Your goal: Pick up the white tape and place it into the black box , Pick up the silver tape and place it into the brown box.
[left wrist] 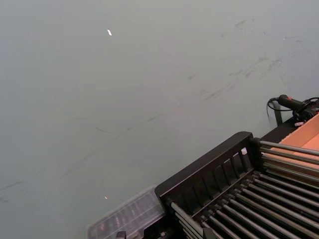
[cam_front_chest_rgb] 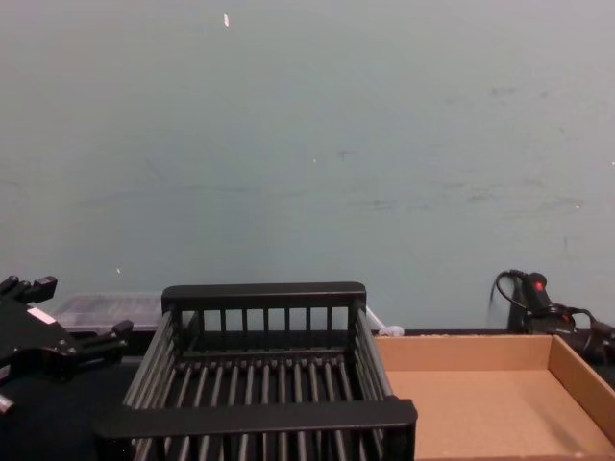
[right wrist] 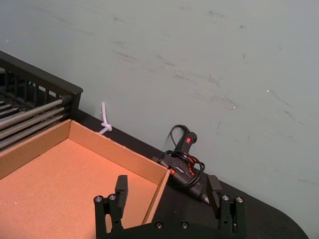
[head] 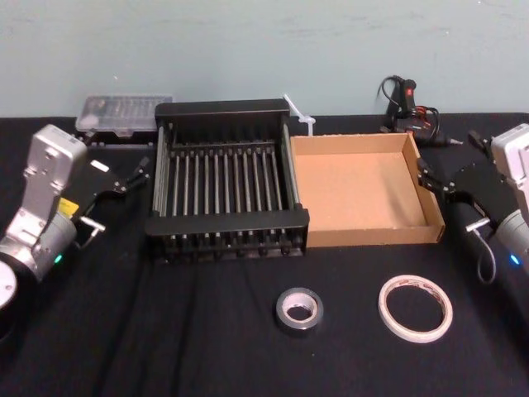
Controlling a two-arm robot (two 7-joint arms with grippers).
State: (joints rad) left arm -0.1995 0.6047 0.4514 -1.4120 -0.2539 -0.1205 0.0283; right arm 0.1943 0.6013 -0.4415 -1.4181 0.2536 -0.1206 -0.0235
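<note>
Both tapes lie flat and untouched: the white tape (head: 416, 308) looks light, thin and floppy — pinch its band; the silver tape (head: 299, 309) looks stiffer. Right gripper (right wrist: 168, 198) is spread and empty beside the brown box (head: 361, 236); left gripper (head: 132, 175) looks released too.

Black box (head: 227, 178) left of brown box (head: 364, 190); silver tape (head: 299, 309) and white tape (head: 416, 308) in front

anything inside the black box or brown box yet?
No. The black box shows bare slats and the brown box a bare cardboard floor. The white tape and silver tape lie on the table in front of them.
</note>
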